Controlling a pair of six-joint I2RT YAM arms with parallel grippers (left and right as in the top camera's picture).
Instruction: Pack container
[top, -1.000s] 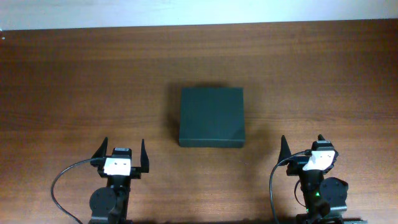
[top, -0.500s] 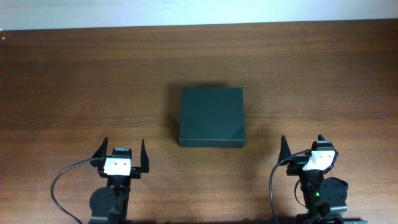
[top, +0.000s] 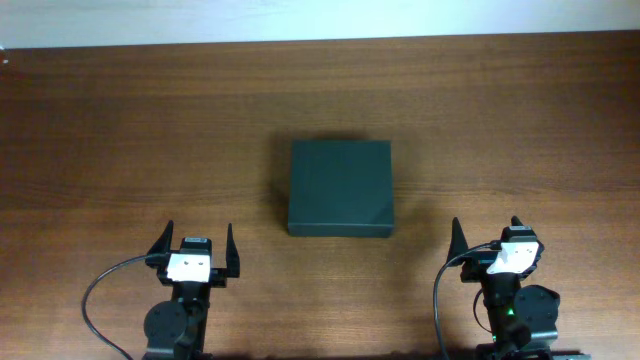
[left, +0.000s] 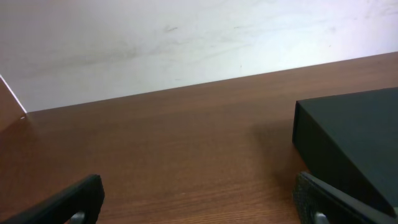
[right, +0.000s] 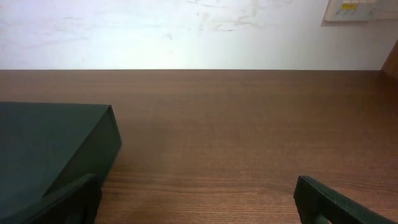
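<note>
The container (top: 340, 187) is a dark green, matte box with its lid shut, lying flat at the middle of the wooden table. It shows at the right edge of the left wrist view (left: 354, 137) and at the left of the right wrist view (right: 50, 149). My left gripper (top: 198, 243) is open and empty near the front edge, to the left of the box and nearer than it. My right gripper (top: 485, 235) is open and empty near the front edge, to the box's right. Neither touches the box. In the wrist views, my left gripper (left: 201, 199) and right gripper (right: 196, 199) have bare table between their fingers.
The wooden table (top: 120, 130) runs to a pale wall at the back (top: 300, 18). A small wall plate (right: 354, 9) shows at the top right of the right wrist view. Black cables loop beside both arm bases (top: 100, 295).
</note>
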